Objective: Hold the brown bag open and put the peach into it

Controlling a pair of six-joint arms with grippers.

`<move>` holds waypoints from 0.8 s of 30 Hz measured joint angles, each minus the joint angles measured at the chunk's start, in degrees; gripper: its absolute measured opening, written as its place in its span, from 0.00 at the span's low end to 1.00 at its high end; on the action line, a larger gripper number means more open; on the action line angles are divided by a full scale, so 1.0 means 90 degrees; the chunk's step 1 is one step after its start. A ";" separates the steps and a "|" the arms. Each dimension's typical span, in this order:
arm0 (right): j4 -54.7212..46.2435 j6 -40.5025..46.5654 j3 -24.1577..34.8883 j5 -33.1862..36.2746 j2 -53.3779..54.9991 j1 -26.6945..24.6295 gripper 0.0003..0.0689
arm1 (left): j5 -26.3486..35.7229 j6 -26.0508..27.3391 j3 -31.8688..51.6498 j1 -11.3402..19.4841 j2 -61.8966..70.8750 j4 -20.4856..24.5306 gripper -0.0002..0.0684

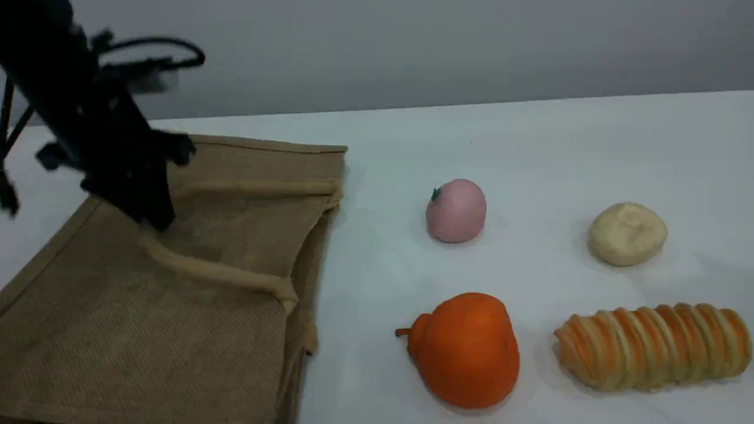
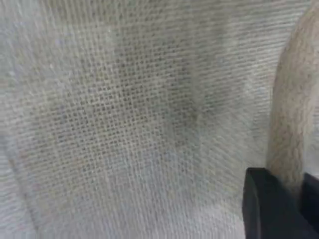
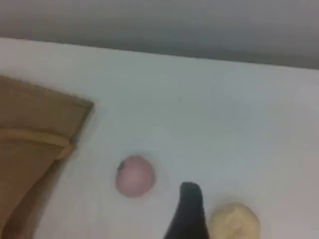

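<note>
The brown bag (image 1: 177, 294) lies flat at the left of the table, its mouth facing right. My left gripper (image 1: 156, 219) is moving just above its upper side and is shut on a beige handle (image 1: 224, 274). In the left wrist view the handle (image 2: 291, 99) runs down between my dark fingertips (image 2: 264, 209) over the woven cloth (image 2: 124, 124). The pink peach (image 1: 456, 211) sits on the table right of the bag. In the right wrist view the peach (image 3: 135, 176) lies just left of my right fingertip (image 3: 190, 204), which hangs above the table with nothing in it. The right arm is outside the scene view.
An orange pear-shaped fruit (image 1: 465, 350) lies in front of the peach. A cream bun (image 1: 627, 234) sits to the right, also visible as the bun (image 3: 234, 221) in the right wrist view. A striped bread roll (image 1: 651, 345) lies at the front right.
</note>
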 joint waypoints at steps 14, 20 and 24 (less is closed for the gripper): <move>0.0314 -0.0014 0.0000 0.0400 0.0022 0.0000 0.76 | 0.2409 0.0796 -0.2915 0.0000 -0.0006 -0.0066 0.14; 0.0421 -0.0067 0.0000 0.0537 0.0366 0.0000 0.76 | 0.2409 0.1561 -0.3434 0.0000 -0.0011 -0.0819 0.14; 0.0456 -0.0227 0.0006 0.0622 0.0826 0.0000 0.76 | 0.2395 0.2318 -0.3596 0.0000 -0.0011 -0.1406 0.14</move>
